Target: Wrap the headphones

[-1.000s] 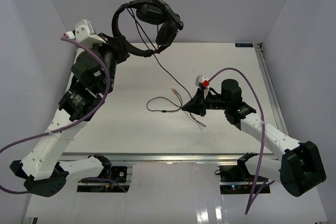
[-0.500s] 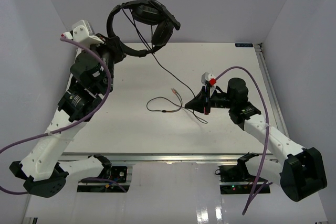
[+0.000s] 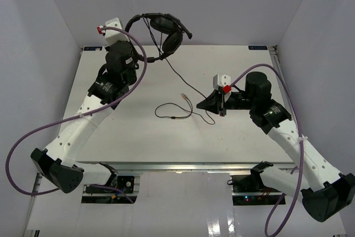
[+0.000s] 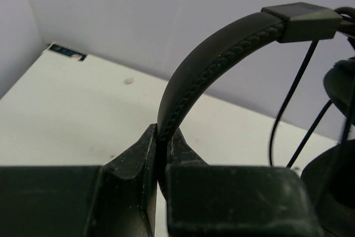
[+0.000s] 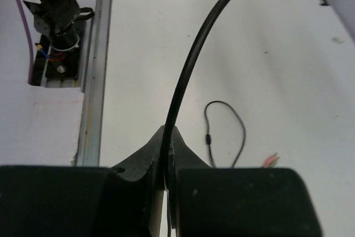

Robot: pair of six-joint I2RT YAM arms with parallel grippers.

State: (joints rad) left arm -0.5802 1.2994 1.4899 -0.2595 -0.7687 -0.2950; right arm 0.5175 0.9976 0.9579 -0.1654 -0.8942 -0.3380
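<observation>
Compared with a second ago, the left arm reaches further toward the far edge and the headphones [image 3: 165,28] look smaller and sit further back, while the right hand [image 3: 201,105] has moved slightly right. The loop on the worktop [image 3: 133,137] lies as before. The left hand [image 3: 135,59] is clamped on the headband, which arches up and rightward from the fingers [image 4: 133,159]. Both earcups hang in the air at its right end, above the far-left of the worktop. The cable [image 3: 177,75] slants down to the right hand, which pinches it. Beyond that it curls on the worktop to the pale plug [image 3: 183,96]. A small blue label [image 3: 257,48] at the far edge is too small to read.
</observation>
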